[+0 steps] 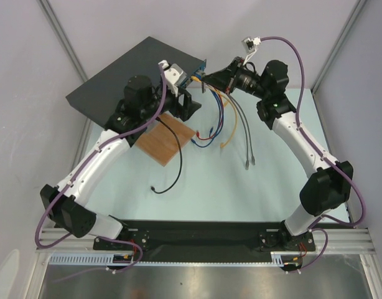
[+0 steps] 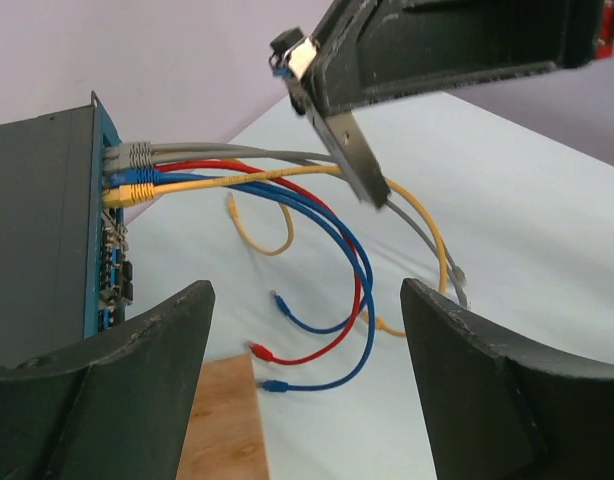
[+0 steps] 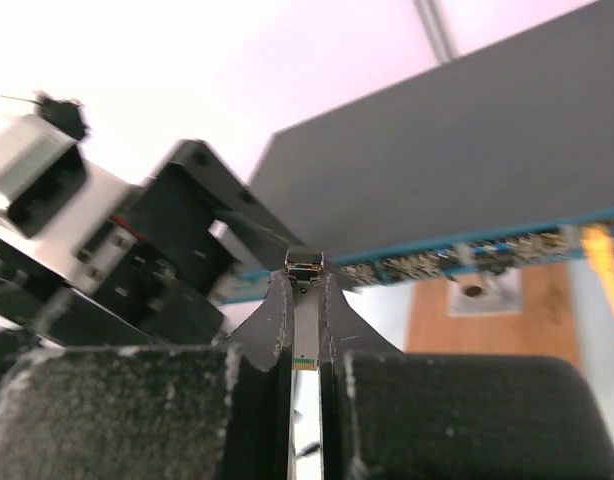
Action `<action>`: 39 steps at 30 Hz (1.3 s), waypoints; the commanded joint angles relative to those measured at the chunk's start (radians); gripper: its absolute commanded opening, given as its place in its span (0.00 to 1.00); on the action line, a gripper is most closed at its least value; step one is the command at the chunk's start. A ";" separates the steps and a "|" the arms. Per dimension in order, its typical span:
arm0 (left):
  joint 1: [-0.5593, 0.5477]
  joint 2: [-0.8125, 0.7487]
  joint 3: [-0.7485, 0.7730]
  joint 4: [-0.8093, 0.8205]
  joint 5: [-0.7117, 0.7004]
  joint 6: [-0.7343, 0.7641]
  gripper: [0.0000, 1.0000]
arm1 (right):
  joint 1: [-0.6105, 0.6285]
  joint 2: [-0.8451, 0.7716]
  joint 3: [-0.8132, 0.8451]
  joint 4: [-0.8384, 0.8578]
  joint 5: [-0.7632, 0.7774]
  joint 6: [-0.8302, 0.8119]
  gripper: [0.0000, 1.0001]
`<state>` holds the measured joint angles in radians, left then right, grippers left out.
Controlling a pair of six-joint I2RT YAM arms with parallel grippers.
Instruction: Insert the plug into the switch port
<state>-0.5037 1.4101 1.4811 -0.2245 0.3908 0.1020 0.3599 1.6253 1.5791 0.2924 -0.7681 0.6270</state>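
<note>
Pinching a thin, flat plug (image 3: 305, 305) between its tightly closed fingers, the right gripper (image 3: 305, 285) hangs just in front of the switch (image 1: 132, 71), the plug's metal tip pointing down toward the table, not at the switch's long blue port face (image 2: 100, 180), and not seated in any port. The left gripper (image 2: 307, 295) hovers beside the same face, near the switch's front edge, with its jaws spread wide and nothing between them. Grey, red, blue and yellow patch cables (image 2: 237, 175) are plugged into the switch's upper ports and trail away from it across the pale table (image 1: 241, 193). A brown wooden board (image 1: 166, 138) lies flat on the table just in front of the switch.
</note>
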 commanded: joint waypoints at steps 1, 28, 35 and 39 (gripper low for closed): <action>-0.022 0.029 0.053 0.086 -0.090 -0.067 0.82 | 0.028 0.007 0.025 0.134 0.030 0.118 0.00; -0.056 0.064 0.116 0.172 -0.116 -0.120 0.71 | 0.080 -0.008 0.007 0.011 0.142 -0.001 0.00; -0.056 0.105 0.176 0.106 -0.139 -0.038 0.31 | 0.059 -0.021 -0.024 0.111 0.049 0.074 0.00; -0.056 0.089 0.156 0.096 -0.132 0.112 0.10 | 0.024 -0.031 -0.028 0.087 -0.032 0.060 0.29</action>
<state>-0.5644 1.5093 1.6104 -0.1356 0.2630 0.0658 0.4026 1.6283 1.5513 0.3412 -0.6910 0.6739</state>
